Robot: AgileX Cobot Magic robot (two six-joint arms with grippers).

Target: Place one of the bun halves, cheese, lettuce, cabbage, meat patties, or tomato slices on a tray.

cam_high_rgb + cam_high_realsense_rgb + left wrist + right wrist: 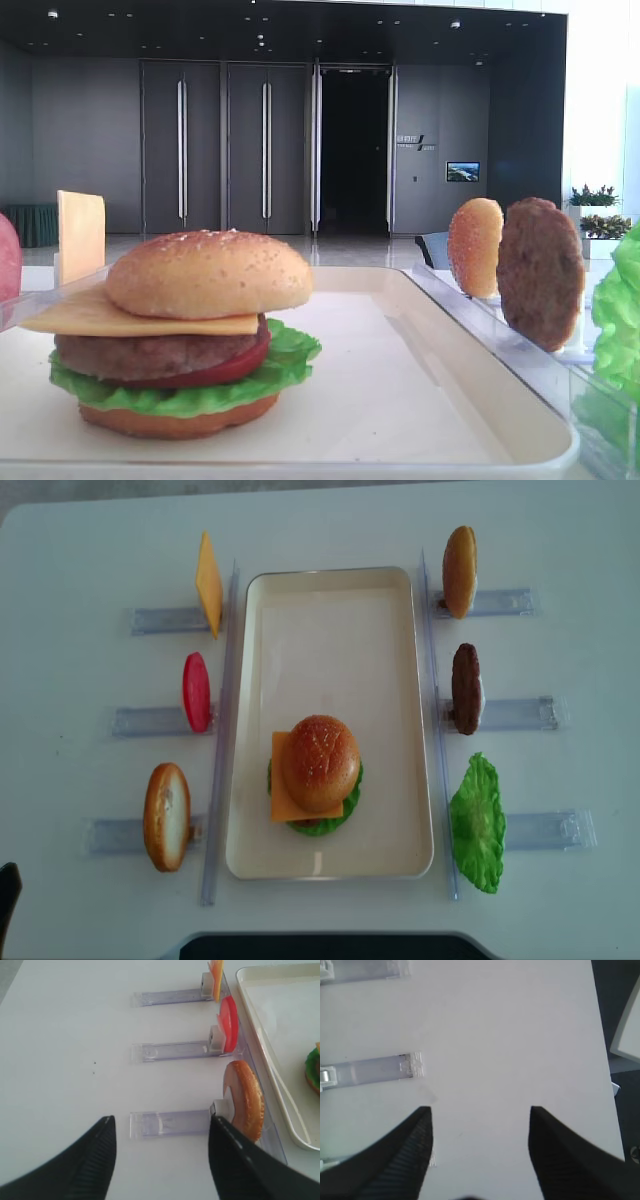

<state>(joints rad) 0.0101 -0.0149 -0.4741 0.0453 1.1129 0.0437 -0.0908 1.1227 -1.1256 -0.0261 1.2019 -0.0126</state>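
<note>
A stacked burger stands on the cream tray (330, 650). Its domed bun top (320, 762) lies over a cheese slice (277, 780), a meat patty (150, 355), a tomato slice (235, 368), lettuce (290, 350) and a bottom bun (180, 420). My left gripper (161, 1119) hangs open over the white table, nothing between its fingers. An upright bun half (246, 1100) is just right of its right finger. My right gripper (480, 1108) is open over bare table, holding nothing.
Clear racks flank the tray. The left one holds upright cheese (208, 583), a tomato slice (196, 691) and a bun half (166, 816). The right one holds a bun half (459, 571), a patty (465, 688) and a lettuce leaf (477, 823).
</note>
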